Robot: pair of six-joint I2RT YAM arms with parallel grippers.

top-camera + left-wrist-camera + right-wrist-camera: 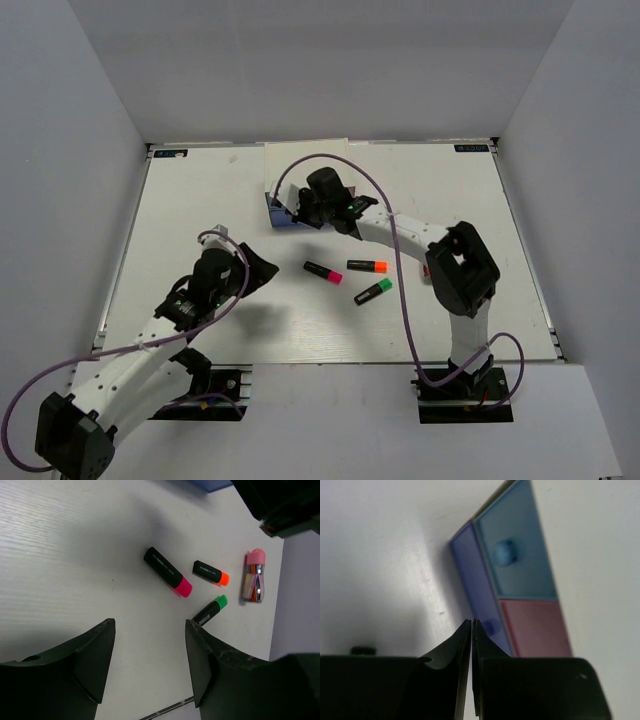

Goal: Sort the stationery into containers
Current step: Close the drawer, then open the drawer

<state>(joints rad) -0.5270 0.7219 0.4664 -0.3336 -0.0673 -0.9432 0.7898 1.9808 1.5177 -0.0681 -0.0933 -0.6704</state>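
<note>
- Right gripper (471, 626): fingers pressed together, holding nothing. The tips sit just beside the small knob (489, 626) of the dark blue drawer (476, 587), not around it.
- Step in hand, as judged: opening that drawer. To do it well, part the fingers just enough to straddle the knob and close squarely on it. Then draw straight toward the near edge, so the light chest neither slides nor skews.
- Chest (305, 165): white, at the middle of the far edge of the bench (200, 200). Light blue drawer (520, 555) and pink drawer (535, 627) sit side by side, fronts flush. Whether the dark blue one is ajar cannot be told.
- Left gripper (150, 630): fingers spread, empty, hanging over the near-left part of the bench and facing the stationery.
- Stationery: pink-capped highlighter (167, 571), orange-capped highlighter (211, 572) and green-capped highlighter (210, 611) lie mid-bench, apart from each other, none in a drawer.
- Right wrist view best shows the drawer fronts and the knob. From above, the right arm partly covers them.
- Left wrist view alone shows a pink-topped item (254, 576) beyond the orange-capped highlighter. It does not show from above, and its kind is too small to tell.
</note>
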